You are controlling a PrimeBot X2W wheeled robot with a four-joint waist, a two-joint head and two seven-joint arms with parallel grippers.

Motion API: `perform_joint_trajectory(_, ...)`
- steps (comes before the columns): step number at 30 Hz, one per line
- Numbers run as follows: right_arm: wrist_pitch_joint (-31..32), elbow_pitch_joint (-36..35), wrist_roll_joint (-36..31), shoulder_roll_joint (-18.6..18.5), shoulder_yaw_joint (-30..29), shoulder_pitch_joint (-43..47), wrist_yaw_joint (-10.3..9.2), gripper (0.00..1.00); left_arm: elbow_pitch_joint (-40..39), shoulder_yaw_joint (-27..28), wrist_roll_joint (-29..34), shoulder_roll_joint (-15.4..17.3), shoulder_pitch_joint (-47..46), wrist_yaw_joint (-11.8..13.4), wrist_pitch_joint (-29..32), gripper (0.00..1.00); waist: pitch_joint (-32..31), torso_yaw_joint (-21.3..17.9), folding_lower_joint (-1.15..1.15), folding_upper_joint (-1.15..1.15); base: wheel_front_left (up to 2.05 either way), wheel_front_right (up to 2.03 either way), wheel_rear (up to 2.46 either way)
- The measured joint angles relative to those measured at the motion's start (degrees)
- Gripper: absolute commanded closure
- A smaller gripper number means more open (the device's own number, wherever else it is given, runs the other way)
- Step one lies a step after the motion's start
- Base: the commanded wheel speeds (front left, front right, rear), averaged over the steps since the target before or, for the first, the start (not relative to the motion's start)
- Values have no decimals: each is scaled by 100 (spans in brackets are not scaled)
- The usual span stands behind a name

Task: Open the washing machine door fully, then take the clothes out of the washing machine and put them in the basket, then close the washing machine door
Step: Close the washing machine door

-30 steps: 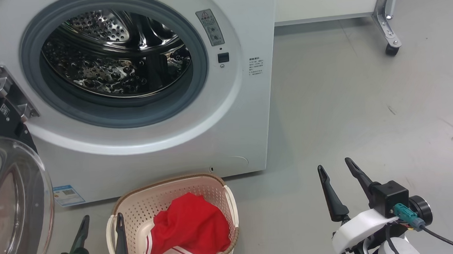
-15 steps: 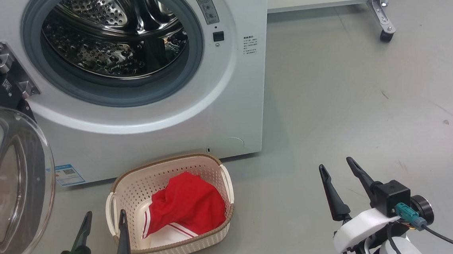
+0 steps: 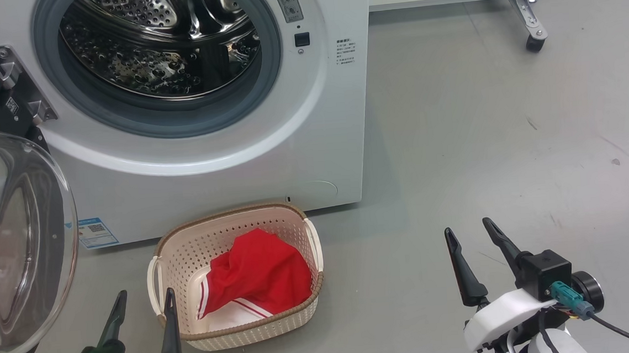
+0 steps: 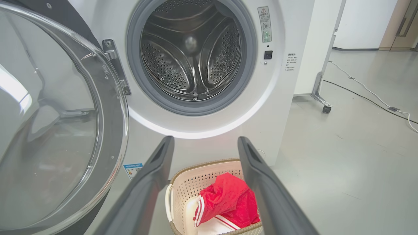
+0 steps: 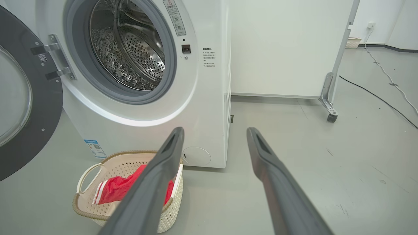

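The white washing machine (image 3: 225, 171) (image 4: 209, 130) (image 5: 209, 107) stands with its steel drum bare. Its black door (image 3: 14, 242) (image 4: 55, 130) (image 5: 23, 107) with the glass bowl hangs swung out on the left. On the floor in front sits the cream basket (image 3: 187, 252) (image 4: 189, 182) (image 5: 98, 202), and the red clothes (image 3: 255, 275) (image 4: 228, 202) (image 5: 117, 191) lie inside it. My left gripper (image 3: 143, 296) (image 4: 204, 142) is open, up in the air, back from and above the basket, holding nothing. My right gripper (image 3: 467, 229) (image 5: 215, 132) is open over bare floor, well right of the basket.
A white panel on a metal castor leg (image 3: 531, 23) (image 5: 328, 98) stands behind and right of the washer. A cable (image 4: 369, 94) (image 5: 382, 98) trails across the grey floor at the far right.
I have backed away, so the washer and basket sit higher in the picture. Both grippers stay open and empty, and the clothes lie unmoved in the basket.
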Motion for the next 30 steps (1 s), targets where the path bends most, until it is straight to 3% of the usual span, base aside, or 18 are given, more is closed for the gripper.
perform_joint_trajectory(21,0,44,-2,4,-34,1,1,0,-80,-43,1,3,12,0,49,0,-87,93,0,0,0,0,0)
perform_joint_trajectory(30,0,21,-26,-10,-179,24,-3,0,-89,-152,53,5,12,-9,48,0,-110,346,0,0,0,0,0)
